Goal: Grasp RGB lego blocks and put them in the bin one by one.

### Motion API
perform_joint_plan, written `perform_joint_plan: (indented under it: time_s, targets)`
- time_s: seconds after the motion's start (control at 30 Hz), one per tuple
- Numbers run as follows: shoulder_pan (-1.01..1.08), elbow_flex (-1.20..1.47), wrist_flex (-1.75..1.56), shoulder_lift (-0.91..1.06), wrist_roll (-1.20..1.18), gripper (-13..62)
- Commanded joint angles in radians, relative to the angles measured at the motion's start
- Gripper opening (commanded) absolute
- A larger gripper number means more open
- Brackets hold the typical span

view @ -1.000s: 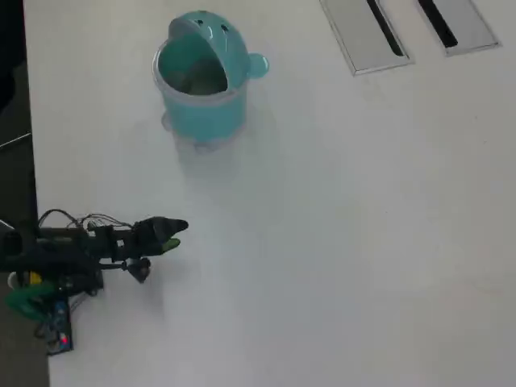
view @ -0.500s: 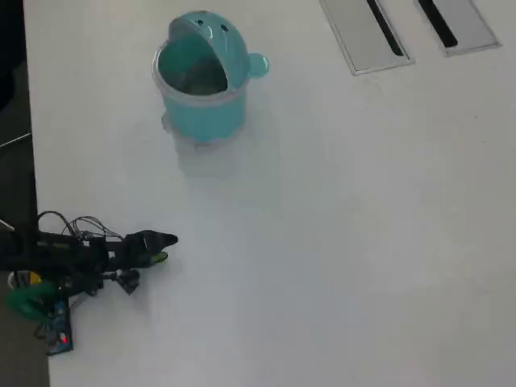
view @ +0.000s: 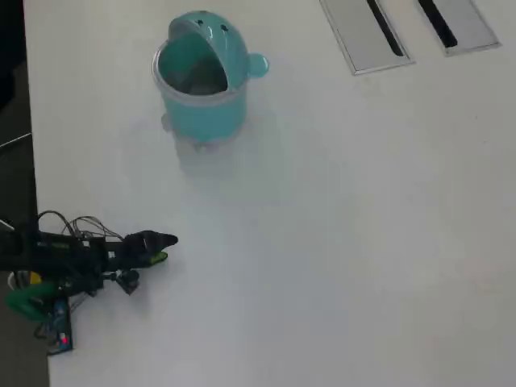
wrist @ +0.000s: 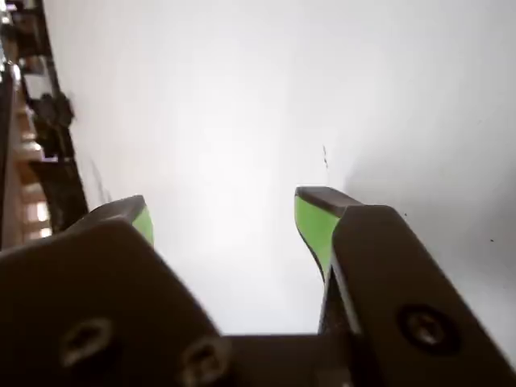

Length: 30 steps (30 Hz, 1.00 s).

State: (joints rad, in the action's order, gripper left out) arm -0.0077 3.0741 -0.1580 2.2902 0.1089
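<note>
The light-teal round bin [view: 201,81] stands near the top of the overhead view, its lid swung back and its mouth showing. My gripper [view: 164,248] sits low at the left edge of the white table, well below the bin. In the wrist view the gripper [wrist: 224,211] is open: its two green-padded fingers [wrist: 313,222] stand wide apart with only bare white table between them. No lego blocks show in either view.
Two flat grey slotted panels [view: 367,34] lie in the table's top right corner. The arm's base with wires and a circuit board [view: 56,334] sits at the left table edge. A dark floor strip runs down the left side.
The gripper has drawn back left and slightly down toward the arm's base, then held still over the last half second. The bin has not moved.
</note>
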Motion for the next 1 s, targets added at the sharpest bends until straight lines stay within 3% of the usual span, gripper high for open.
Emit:
perform_joint_plan:
  time_s: [0.0, 0.97]
  targets:
    - [-0.002, 0.084, -0.069, 0.074, -0.021, 32.7]
    - [0.002, 0.095, -0.032, 0.069, -0.037, 34.7]
